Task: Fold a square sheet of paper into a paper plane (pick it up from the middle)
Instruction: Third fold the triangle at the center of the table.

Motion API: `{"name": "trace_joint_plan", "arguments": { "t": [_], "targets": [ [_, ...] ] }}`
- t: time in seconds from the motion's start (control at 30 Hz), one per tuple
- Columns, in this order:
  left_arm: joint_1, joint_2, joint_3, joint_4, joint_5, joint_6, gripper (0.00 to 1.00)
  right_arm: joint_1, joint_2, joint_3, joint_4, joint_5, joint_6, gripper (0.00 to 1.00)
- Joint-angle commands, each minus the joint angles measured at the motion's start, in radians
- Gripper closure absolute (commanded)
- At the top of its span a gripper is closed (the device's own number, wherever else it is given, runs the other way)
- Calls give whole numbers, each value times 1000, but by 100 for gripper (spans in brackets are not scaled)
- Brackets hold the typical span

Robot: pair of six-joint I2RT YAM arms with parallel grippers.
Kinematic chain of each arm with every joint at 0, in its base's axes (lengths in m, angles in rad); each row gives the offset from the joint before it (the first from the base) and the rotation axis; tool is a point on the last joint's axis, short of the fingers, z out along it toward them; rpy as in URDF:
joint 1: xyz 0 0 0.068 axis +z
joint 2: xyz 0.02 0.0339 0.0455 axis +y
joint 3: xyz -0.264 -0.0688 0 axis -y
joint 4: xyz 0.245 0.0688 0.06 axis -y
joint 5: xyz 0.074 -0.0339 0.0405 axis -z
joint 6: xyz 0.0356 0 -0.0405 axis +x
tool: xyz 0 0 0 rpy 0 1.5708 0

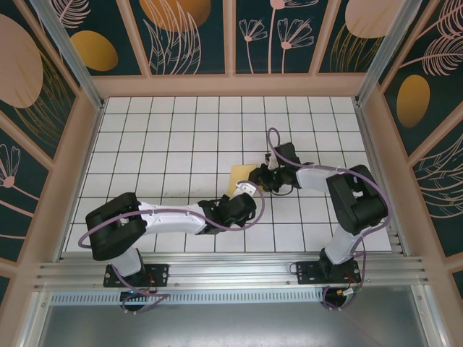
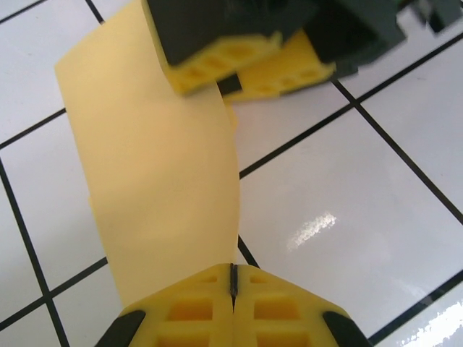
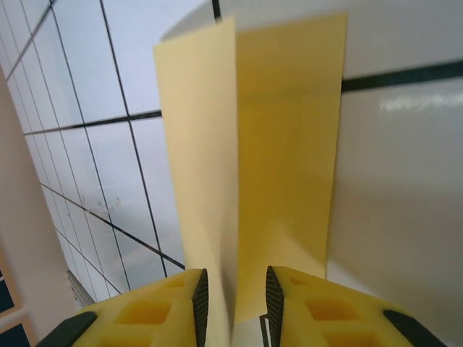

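The square sheet of paper [image 1: 240, 177] is pale yellow and folded along a crease, lying near the table's middle between both grippers. My left gripper [image 2: 235, 278] is shut, and the sheet [image 2: 159, 166] runs right into its closed tips at the near edge. In the right wrist view the sheet's upper flap is raised, its free edge over the layer lying flat below. The free edge passes between the jaws of my right gripper [image 3: 233, 293], which stand apart with a gap on each side. The right gripper [image 2: 242, 69] sits at the sheet's right side. The paper plane is still being folded.
White grid tiles [image 1: 173, 137] cover the floor, boxed in by wooden-framed walls [image 1: 231, 85] on three sides. The two arms meet over the centre-right tiles. A metal rail [image 1: 231, 271] runs along the near edge.
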Motion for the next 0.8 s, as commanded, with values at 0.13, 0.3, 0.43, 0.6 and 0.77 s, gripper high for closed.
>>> {"name": "trace_joint_plan", "arguments": {
  "t": [0.13,0.3,0.43,0.6,0.77],
  "targets": [
    [31,-65,-43,52,113,44,100,-7,-44,63,-77,38,-57,66],
    [51,-75,-48,47,187,68,100,-9,-76,72,-120,133,-59,66],
    [63,-76,-38,35,216,83,100,-14,-116,75,-158,213,-62,65],
    [72,-75,-27,29,244,94,100,-13,-134,75,-111,152,-60,75],
    [82,-70,-24,22,245,97,100,3,-72,97,-52,38,-63,83]
  ]
}}
